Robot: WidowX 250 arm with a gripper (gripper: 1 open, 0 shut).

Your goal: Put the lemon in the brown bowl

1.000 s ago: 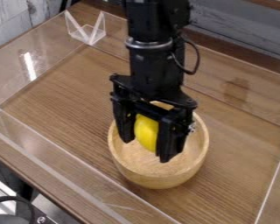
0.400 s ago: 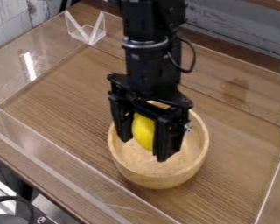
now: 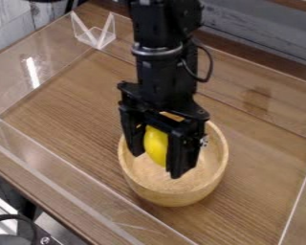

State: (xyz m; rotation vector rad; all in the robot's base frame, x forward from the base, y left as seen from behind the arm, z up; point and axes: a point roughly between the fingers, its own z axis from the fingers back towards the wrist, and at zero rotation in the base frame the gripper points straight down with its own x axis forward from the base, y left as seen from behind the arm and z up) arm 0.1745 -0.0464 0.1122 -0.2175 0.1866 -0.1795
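The brown bowl (image 3: 156, 188) is a round tan wooden bowl at the front centre of the table. My black gripper (image 3: 157, 150) hangs straight down over it, fingertips just inside the rim. The bright yellow lemon (image 3: 157, 145) sits between the two fingers (image 3: 130, 134), which are shut on it. The lemon is held above the bowl's floor. The far part of the bowl's inside is hidden behind the gripper.
The wooden table (image 3: 79, 96) is fenced by clear plastic walls (image 3: 41, 67) on the left, front and right. A folded clear plastic piece (image 3: 92, 29) stands at the back left. A dark object (image 3: 22, 233) lies below the front edge.
The gripper with the lemon has shifted very slightly left over the bowl; otherwise the scene is the same.
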